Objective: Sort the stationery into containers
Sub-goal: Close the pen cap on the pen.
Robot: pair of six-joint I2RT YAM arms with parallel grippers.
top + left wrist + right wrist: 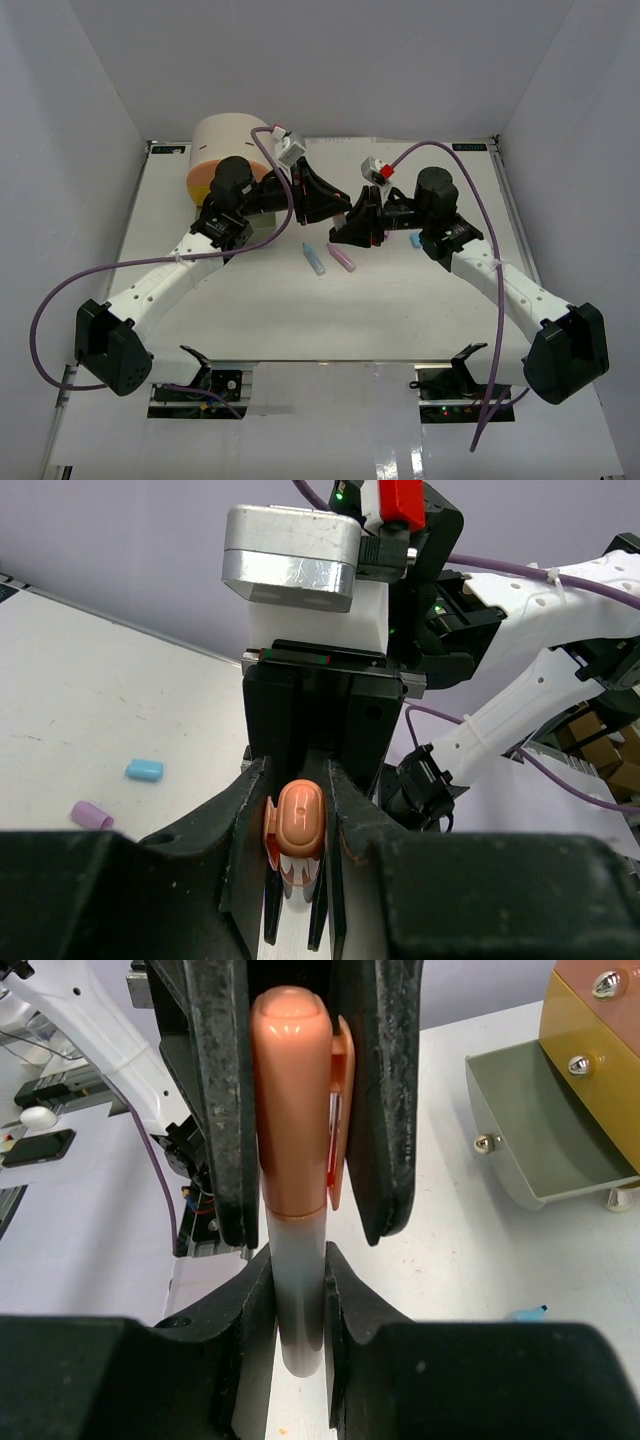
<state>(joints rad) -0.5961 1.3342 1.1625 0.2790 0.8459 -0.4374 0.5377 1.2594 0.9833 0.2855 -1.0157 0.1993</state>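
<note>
An orange-capped pen with a white barrel (300, 1300) is held in the air between both grippers over the middle of the table. My right gripper (298, 1275) is shut on the white barrel. My left gripper (298, 810) is shut on the pen's orange cap (300, 820), facing the right gripper. In the top view the two grippers meet, left (343, 212) and right (362, 222). The beige cabinet (225, 140) stands at the back left. Its grey-green drawer (540, 1130) is open, and the yellow drawer (590, 1050) above it is shut.
A blue pen (315, 258) and a pink pen (343, 258) lie on the table just in front of the grippers. A small blue piece (415, 240) lies under the right arm. A blue cap (144, 770) and a purple cap (92, 815) lie apart.
</note>
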